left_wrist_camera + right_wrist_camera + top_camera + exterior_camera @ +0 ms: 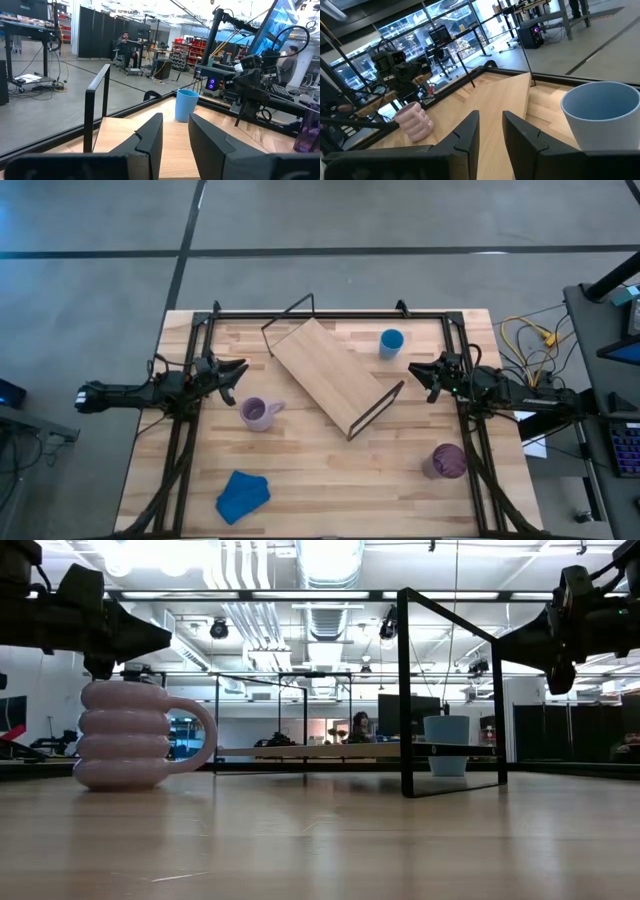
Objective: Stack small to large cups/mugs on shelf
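One camera looks straight down on the whole worktop (330,450), one sits level at its surface, and each wrist camera peers past its own fingers (150,140), all sharing the shelf (330,375).

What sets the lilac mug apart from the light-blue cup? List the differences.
The lilac mug has a handle and a ribbed, ringed wall; the light-blue cup is smooth and has no handle. The mug looks wider than the cup. The mug stands near the left hand, the cup near the right hand. Both stand upright on the table, off the shelf.
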You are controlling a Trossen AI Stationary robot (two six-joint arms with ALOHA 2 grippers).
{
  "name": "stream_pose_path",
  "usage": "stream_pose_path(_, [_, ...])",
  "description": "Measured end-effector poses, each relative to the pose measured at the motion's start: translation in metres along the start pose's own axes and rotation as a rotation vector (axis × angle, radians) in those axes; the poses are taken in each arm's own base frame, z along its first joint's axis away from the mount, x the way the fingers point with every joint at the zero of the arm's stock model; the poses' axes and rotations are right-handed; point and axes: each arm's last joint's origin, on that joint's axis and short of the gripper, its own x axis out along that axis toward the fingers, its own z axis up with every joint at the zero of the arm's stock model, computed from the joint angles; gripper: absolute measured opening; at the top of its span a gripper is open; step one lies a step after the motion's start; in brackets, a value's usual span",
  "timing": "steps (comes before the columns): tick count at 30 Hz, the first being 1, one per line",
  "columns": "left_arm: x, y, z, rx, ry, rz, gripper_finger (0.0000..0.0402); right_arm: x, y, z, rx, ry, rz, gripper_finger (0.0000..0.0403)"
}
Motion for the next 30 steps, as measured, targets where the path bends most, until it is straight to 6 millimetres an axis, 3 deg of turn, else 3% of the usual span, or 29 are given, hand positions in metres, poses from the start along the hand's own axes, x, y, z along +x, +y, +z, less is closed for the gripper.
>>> stream_pose_path(19, [0.000, 0.000, 0.000, 0.000, 0.000, 0.002, 0.0080, 0.000, 0.001, 0.005, 0.025, -0.046, -0.007, 0.0079])
stream_pose_path(25, [0.000, 0.002, 0.002, -0.004, -0.025, 0.083, 0.0080, -0.001, 0.003, 0.008, 0.038, -0.081, 0.006, 0.0079])
stream_pose_path(30, [0.000, 0.003, 0.001, 0.123, -0.020, 0.125, 0.0080, -0.004, 0.012, 0.024, -0.088, -0.133, 0.115, 0.0079])
